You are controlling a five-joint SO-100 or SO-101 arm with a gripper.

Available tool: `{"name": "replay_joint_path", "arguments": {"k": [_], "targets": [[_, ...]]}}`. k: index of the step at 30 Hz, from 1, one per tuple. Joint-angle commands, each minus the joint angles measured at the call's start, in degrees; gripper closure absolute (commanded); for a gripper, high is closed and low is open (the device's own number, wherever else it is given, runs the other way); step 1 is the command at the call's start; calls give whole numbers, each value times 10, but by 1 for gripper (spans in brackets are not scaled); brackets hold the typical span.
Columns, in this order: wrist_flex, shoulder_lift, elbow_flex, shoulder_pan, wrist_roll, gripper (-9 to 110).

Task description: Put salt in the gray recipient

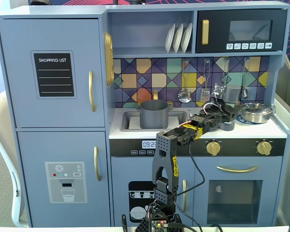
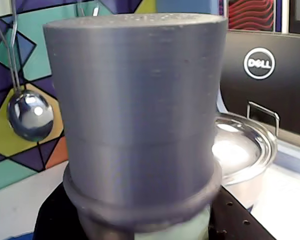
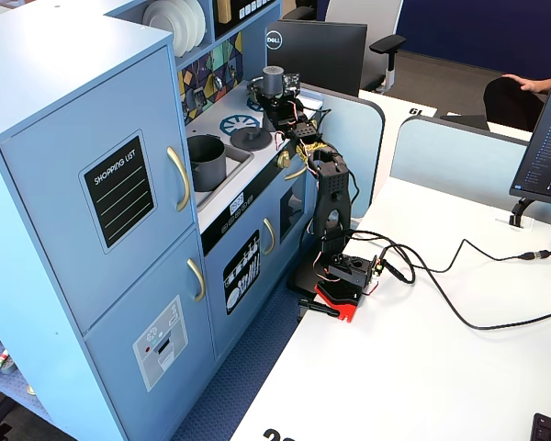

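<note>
Filling the wrist view, the salt shaker (image 2: 135, 120) stands upright in the gripper (image 3: 274, 95), clamped low by its base above the counter's right end; rigid, light, smooth-walled, likely slippery. Gray pot (image 1: 153, 113) sits in the sink.

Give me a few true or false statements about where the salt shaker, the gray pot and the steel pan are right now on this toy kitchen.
1. The salt shaker is held upright in the gripper. True.
2. The gray pot sits on the stove burner. False: it stands in the sink recess, left of the arm in that fixed view.
3. The shiny steel pan is at the right end of the counter. True.
4. The salt shaker is already inside the gray pot. False: it is over the stove side, apart from the pot.
5. White plates stand on the upper shelf. True.
6. A ladle lies in the sink. False: it hangs against the tiled wall.
</note>
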State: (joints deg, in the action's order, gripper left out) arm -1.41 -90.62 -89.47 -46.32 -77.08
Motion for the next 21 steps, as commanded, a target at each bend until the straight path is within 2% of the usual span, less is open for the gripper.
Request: {"name": "replay_joint_path", "arguments": {"k": [1,5,9,15,21], "targets": [[21,-103,60,39,71,101],[37,-137,84,75,162,101],[14,-160,91,105,186,101],[101,-196,121,171,308,101],[216,-232,153,257,483,101]]}}
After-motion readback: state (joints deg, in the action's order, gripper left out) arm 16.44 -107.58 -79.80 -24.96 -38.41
